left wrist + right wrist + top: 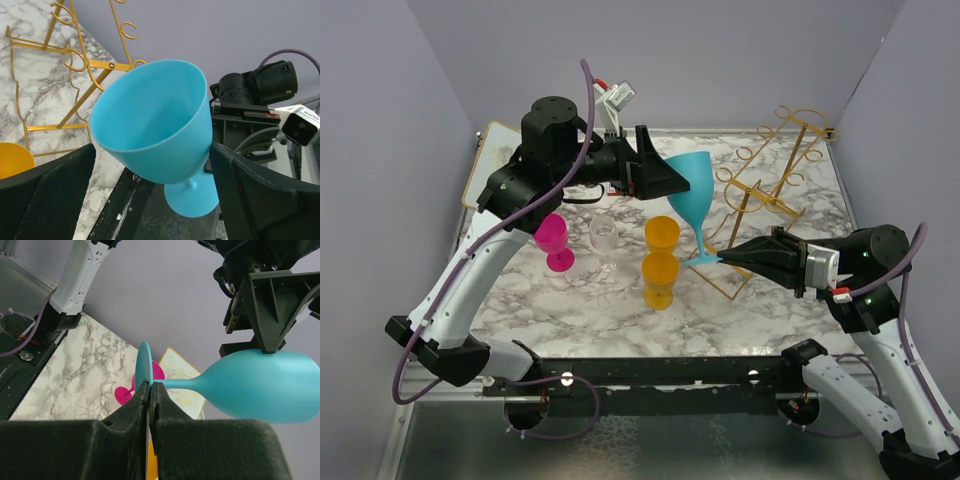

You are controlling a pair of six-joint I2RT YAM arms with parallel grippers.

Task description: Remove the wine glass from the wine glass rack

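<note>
The blue wine glass (690, 190) hangs in the air left of the gold wire wine glass rack (770, 190), clear of its hooks, bowl up and tilted. My right gripper (725, 258) is shut on the rim of the glass's round foot (143, 365). My left gripper (665, 180) is open, with its jaws on either side of the bowl (150, 125); the right finger (235, 180) is next to the bowl and the left finger (55, 190) stands apart from it. The rack also shows in the left wrist view (75, 65) with empty hooks.
On the marble table stand a pink glass (555, 240), a clear glass (604, 235) and two orange glasses (661, 233) (660, 275), all just left of the blue glass. A gold-rimmed tray (488, 150) lies at the back left. Purple walls close in three sides.
</note>
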